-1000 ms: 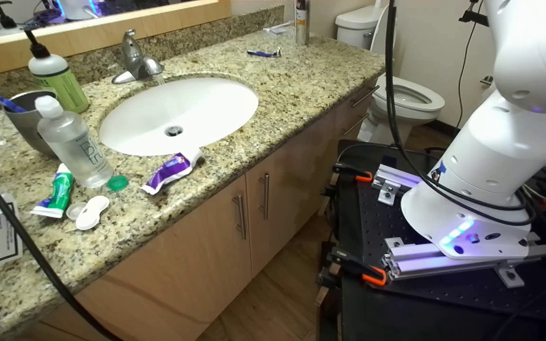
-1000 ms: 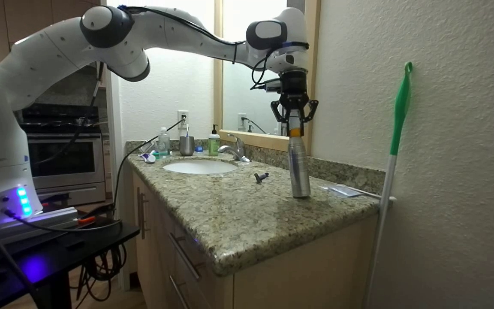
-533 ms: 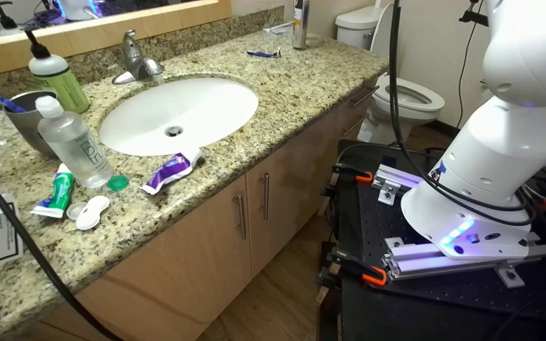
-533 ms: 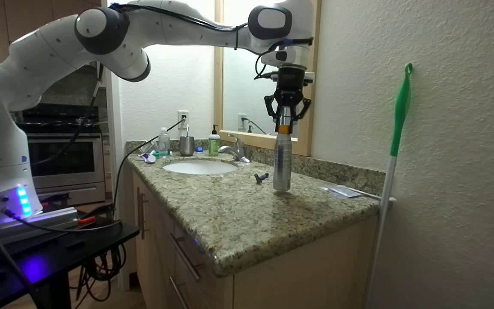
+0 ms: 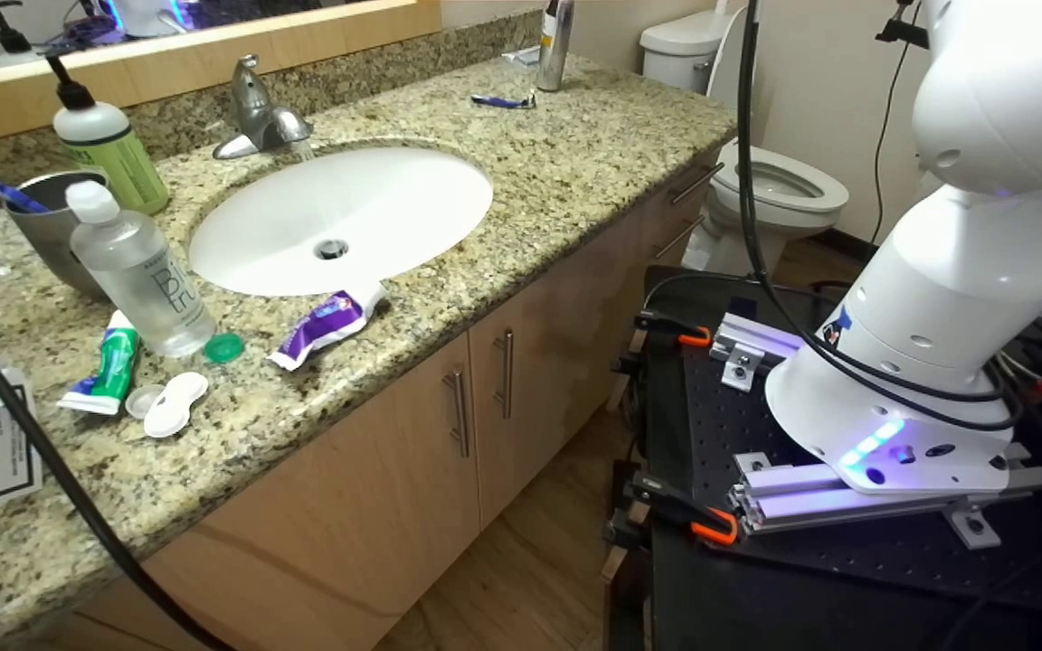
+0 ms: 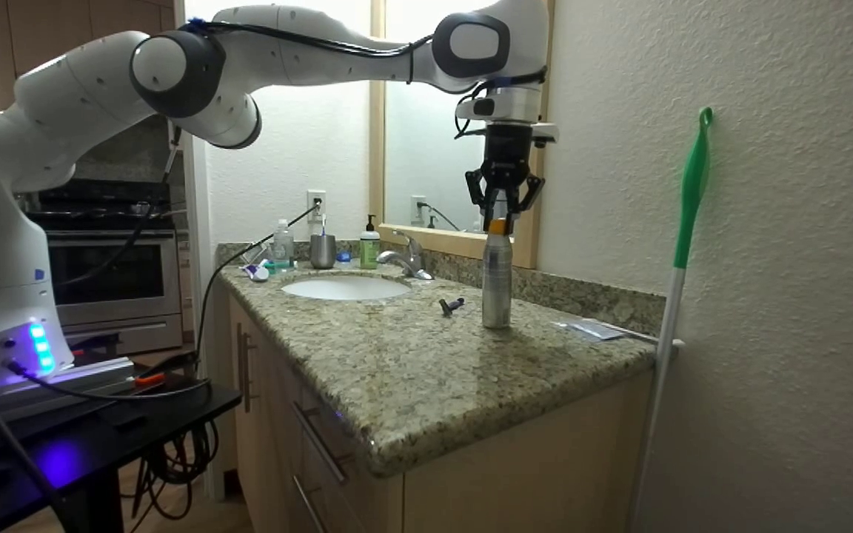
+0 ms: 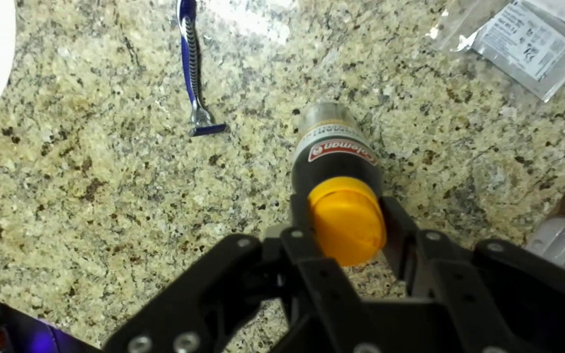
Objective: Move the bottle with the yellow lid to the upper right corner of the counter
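Yellow-lidded bottle (image 6: 497,285) nearly upright, lid (image 7: 347,223) uppermost

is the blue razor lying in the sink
No, an exterior view shows the blue razor on the granite counter, apart from the white oval sink.

1. The bottle with the yellow lid (image 6: 497,277) is slim and cylindrical; the wrist view shows a dark band and a red patch reading "Coleman".
2. Its lid (image 7: 347,225) is on and gripped from two sides.
3. It is upright or nearly so, its base at the counter (image 6: 426,363); touching or just above, I cannot tell.
4. In an exterior view its silvery body (image 5: 555,47) is at the counter's far right.
5. The counter is speckled beige-brown granite with a rounded edge.
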